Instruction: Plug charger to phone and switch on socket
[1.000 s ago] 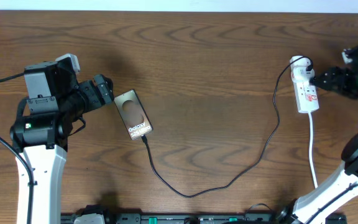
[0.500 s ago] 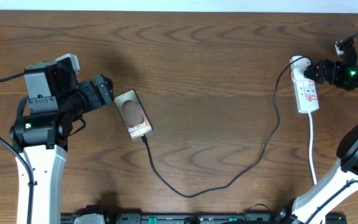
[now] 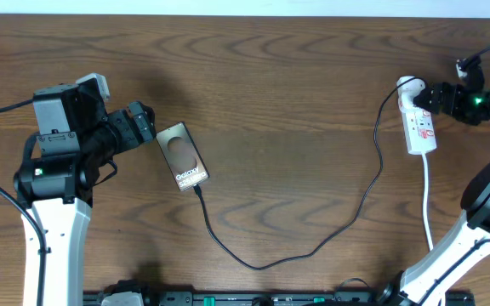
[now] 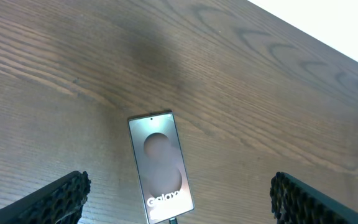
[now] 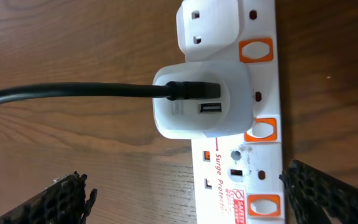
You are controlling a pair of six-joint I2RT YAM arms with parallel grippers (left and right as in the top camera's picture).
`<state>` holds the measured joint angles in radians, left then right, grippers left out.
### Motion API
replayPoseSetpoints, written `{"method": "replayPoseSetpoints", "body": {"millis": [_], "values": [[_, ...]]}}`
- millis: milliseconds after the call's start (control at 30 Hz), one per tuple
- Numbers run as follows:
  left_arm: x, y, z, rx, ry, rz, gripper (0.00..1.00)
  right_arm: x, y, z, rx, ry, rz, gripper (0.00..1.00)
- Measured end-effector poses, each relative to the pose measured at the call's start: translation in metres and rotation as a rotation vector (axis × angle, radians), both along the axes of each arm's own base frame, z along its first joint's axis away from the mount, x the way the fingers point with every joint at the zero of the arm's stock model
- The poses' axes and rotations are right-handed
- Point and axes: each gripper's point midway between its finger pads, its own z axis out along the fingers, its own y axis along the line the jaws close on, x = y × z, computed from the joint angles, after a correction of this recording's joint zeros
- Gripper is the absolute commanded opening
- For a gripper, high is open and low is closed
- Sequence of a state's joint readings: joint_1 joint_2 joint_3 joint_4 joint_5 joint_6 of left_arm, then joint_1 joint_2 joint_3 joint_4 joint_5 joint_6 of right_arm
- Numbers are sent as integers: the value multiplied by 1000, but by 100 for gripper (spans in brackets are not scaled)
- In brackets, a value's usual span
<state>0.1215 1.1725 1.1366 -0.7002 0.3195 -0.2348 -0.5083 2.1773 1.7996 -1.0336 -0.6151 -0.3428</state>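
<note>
The phone (image 3: 182, 155) lies flat on the worktop (image 3: 296, 85) just beside the left hand (image 3: 145, 127), which is released with its jaws wide. The charger (image 5: 73, 92) meets the phone's lower edge with its small plug, which looks seated as far as the overhead view shows. So the work left is at the socket (image 3: 421, 127), a white strip at the far right, where the cable runs into a white adapter (image 5: 197, 106). The right hand (image 3: 436, 96) hovers just beside that end of the strip, released too and grasping nothing. To do it well, I would bring one fingertip alone onto the orange switch (image 5: 261, 129) next to the adapter. That switch is probably the adapter's, and it sits partly under the adapter's edge, so approach from the strip's outer side. Press straight down, without shoving the light strip sideways or knocking the adapter loose.
</note>
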Motion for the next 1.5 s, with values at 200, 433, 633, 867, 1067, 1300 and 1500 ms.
{"method": "replayPoseSetpoints", "body": {"millis": [200, 433, 633, 867, 1067, 1300, 1500], "values": [[0, 0, 0, 0, 0, 0, 95, 1, 11, -19, 44, 36, 15, 99], [0, 0, 0, 0, 0, 0, 95, 5, 25, -18, 47, 33, 47, 99], [0, 0, 0, 0, 0, 0, 95, 5, 21, -21, 23, 48, 31, 99], [0, 0, 0, 0, 0, 0, 95, 8, 12, -25, -30, 49, 15, 99], [0, 0, 0, 0, 0, 0, 95, 11, 14, -24, -34, 39, 19, 99], [0, 0, 0, 0, 0, 0, 95, 12, 18, -24, -31, 43, 18, 99], [0, 0, 0, 0, 0, 0, 95, 14, 19, -25, -32, 42, 20, 99]]}}
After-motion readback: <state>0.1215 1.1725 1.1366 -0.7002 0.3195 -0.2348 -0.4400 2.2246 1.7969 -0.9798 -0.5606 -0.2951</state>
